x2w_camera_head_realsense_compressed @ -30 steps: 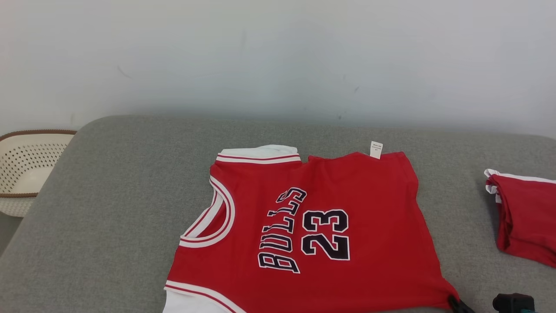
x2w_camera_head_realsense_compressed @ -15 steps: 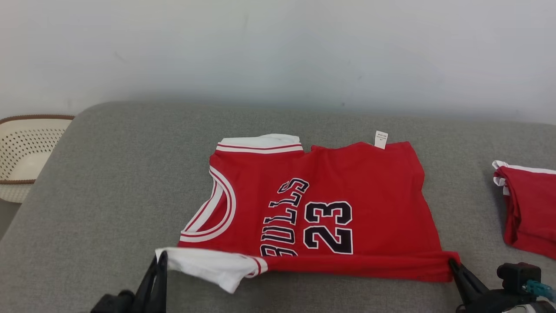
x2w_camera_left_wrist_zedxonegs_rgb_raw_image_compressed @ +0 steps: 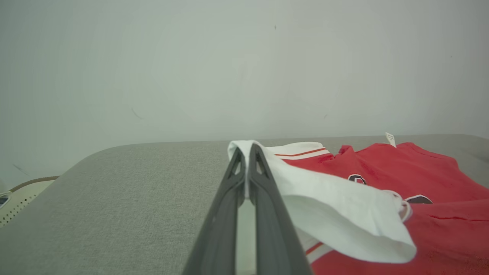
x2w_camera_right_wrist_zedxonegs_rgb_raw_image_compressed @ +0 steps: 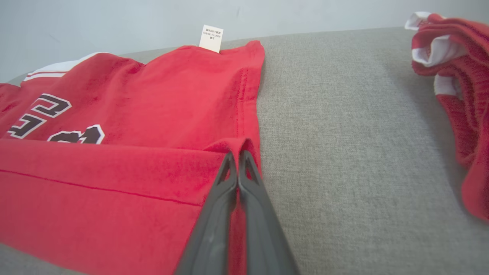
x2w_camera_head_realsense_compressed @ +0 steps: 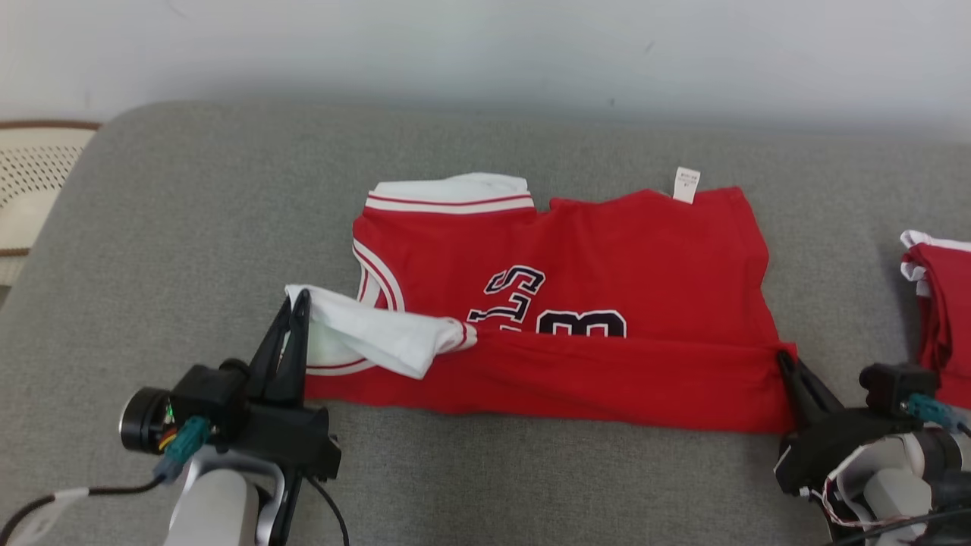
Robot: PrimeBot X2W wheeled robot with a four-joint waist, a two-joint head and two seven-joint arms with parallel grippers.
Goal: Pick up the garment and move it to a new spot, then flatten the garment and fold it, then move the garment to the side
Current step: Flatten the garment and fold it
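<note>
A red basketball jersey (x2w_camera_head_realsense_compressed: 607,250) with white trim and black lettering lies on the grey cushion (x2w_camera_head_realsense_compressed: 190,227), its near edge folded up over the print. My left gripper (x2w_camera_head_realsense_compressed: 297,303) is shut on the white shoulder strap (x2w_camera_left_wrist_zedxonegs_rgb_raw_image_compressed: 324,198) at the fold's left end. At the fold's right end my right gripper (x2w_camera_head_realsense_compressed: 781,358) is shut on the red hem corner (x2w_camera_right_wrist_zedxonegs_rgb_raw_image_compressed: 237,147). In both wrist views the fingers are pinched together with cloth between their tips. A white label (x2w_camera_head_realsense_compressed: 686,184) sticks out at the jersey's far edge.
A second folded red garment (x2w_camera_head_realsense_compressed: 941,303) lies at the cushion's right side. A perforated cream basket (x2w_camera_head_realsense_compressed: 30,189) stands off the cushion's left edge. A pale wall runs behind the cushion.
Both grippers have carried the jersey's near edge away from me, so the fold covers more of the lettering. The head camera has tilted down, bringing both arms into view.
</note>
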